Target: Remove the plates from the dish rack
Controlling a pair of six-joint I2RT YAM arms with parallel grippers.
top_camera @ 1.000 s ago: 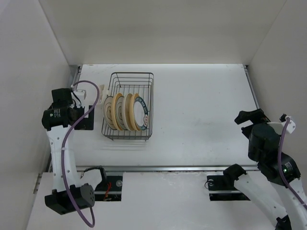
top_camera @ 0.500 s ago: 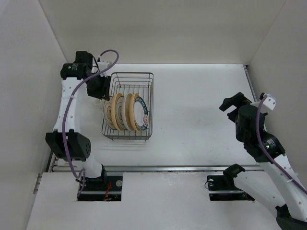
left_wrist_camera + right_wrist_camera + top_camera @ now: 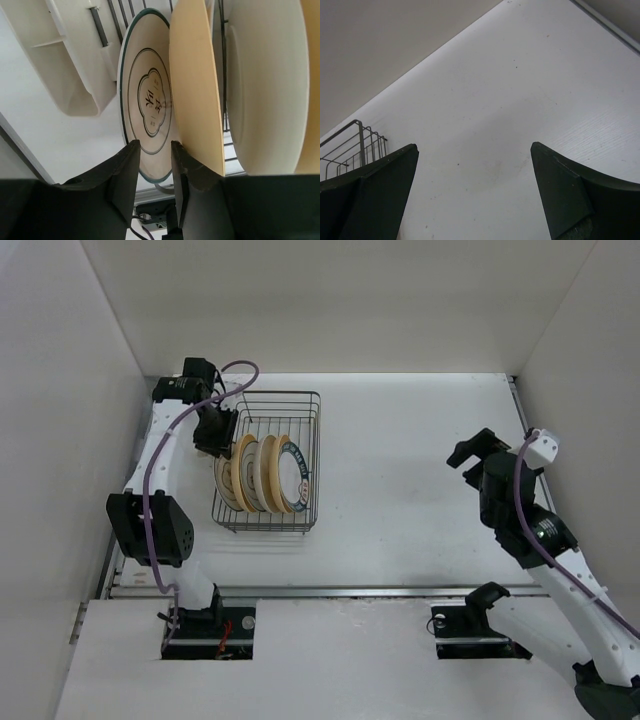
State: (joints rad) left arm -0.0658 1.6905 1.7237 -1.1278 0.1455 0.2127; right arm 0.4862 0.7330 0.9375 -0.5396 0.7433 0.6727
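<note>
Hazards first. Found the plates (image 3: pixel 262 475) standing on edge, close-packed in the near half of the dish rack (image 3: pixel 275 412), none out on the table (image 3: pixel 420 440). Judged a pinch there likely to catch two rims at once, or to nudge the yellow-tan plate (image 3: pixel 195 90) against the cream plate (image 3: pixel 265 85) beside it and set the whole row leaning. Feared also a scrape along the rack's wires, or a knock to the cream plastic piece (image 3: pixel 65 60) just beside them, given so tight a corner. Saw the left gripper (image 3: pixel 154 147) poised at the row's left end, pointed along the plates, with the white plate (image 3: pixel 147 95), dark-ringed and marked at its centre, facing the wrist camera. Noted its fingers parted by a narrow gap only, clamped on nothing visible. Could not tell whether that white plate's lower rim sat between them or behind. Traced the left arm (image 3: pixel 150 465) stretched far forward along the table's left edge, wrist bent inward over the rack's left side. Found the right gripper (image 3: pixel 474 146) well apart, hovering above bare table to the right, fingers spread wide and empty, arm reaching forward and inward from its base.
</note>
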